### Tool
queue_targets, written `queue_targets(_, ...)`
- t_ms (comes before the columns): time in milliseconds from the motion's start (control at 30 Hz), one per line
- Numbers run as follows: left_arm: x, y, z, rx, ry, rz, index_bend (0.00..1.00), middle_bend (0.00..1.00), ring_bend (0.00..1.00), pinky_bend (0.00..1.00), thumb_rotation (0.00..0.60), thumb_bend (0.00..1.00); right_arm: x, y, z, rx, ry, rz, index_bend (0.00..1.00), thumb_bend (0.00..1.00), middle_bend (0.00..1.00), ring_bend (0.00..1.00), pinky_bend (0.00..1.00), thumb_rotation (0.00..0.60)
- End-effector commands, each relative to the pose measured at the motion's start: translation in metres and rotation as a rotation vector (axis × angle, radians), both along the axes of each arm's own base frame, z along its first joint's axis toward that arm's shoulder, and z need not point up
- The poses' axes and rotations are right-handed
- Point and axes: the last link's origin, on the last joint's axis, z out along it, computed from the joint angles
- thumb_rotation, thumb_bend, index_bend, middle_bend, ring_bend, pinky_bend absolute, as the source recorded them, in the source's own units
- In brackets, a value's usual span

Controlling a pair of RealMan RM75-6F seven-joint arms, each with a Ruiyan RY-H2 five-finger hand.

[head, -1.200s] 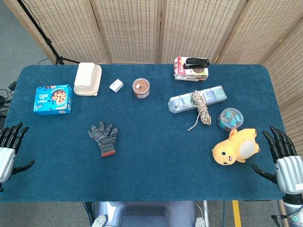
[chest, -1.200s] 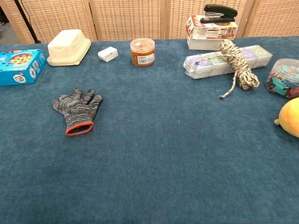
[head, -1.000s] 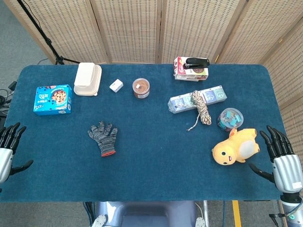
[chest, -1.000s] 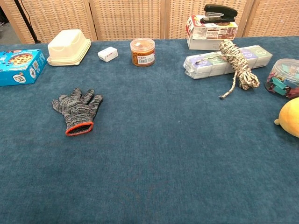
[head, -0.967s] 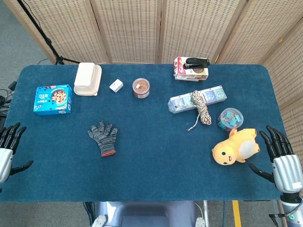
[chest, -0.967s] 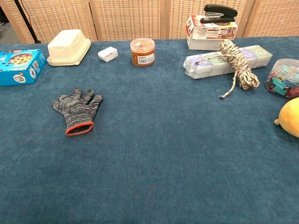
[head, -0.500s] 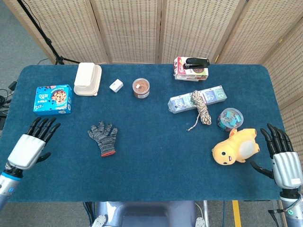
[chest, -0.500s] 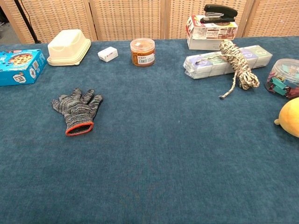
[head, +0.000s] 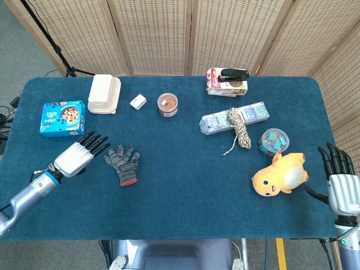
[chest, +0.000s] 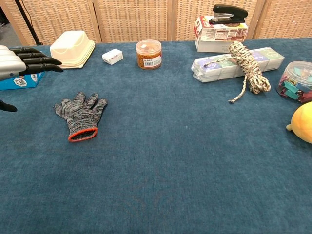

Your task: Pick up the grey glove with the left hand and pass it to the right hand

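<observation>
Grey knitted glove with an orange-red cuff (head: pixel 122 163) lies flat on the dark blue felt-covered table (head: pixel 185 191), left of centre, fingers pointing toward the far edge and cuff toward the robot. Left hand (head: pixel 79 154), silver-backed with black fingers, is over the table just to the left of the glove; fingers straight and spread, holding nothing, fingertips close to the glove's finger ends but apart from them. In the chest view the same hand (chest: pixel 22 61) reads as raised above the cloth rather than resting on it. Right hand (head: pixel 339 180) sits at the table's right edge, fingers upright and apart, empty, near the yellow plush duck toy (head: pixel 279 174) and well apart from the glove. Judgement: step in hand is the approach to the glove; pickup not yet done. To do it well, shift the palm rightward until it is over the glove's palm area, lower until the fingertips press into the knit, then close thumb against fingers to gather a fold of fabric. The thin, limp cloth on felt will likely slide or bunch, so grasp mid-body rather than a single glove finger, leaving the cuff end hanging free for the right hand to take.
</observation>
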Motion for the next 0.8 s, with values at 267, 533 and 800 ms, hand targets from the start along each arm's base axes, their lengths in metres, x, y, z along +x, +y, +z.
queue_targets(267,0.023,0.02,-0.058,-0.113,-0.067,-0.097,0.09,0.01,0.03,0.08,0.6,0.2,-0.002,-0.002,-0.001,0.02,-0.006,-0.007,0.0,0.05,0.0,0.0,0.06,0.6)
queue_targets(533,0.027,0.022,-0.074,-0.13,-0.077,-0.107,0.26,0.12,0.11,0.17,0.6,0.22,0.0,-0.001,-0.003,0.036,-0.009,-0.005,0.0,0.05,0.0,0.0,0.06,0.6)
queue_targets(800,0.025,0.028,-0.076,-0.1,-0.106,-0.082,0.3,0.26,0.23,0.28,0.6,0.25,-0.001,0.0,-0.002,0.043,-0.013,-0.01,0.0,0.05,0.0,0.0,0.06,0.6)
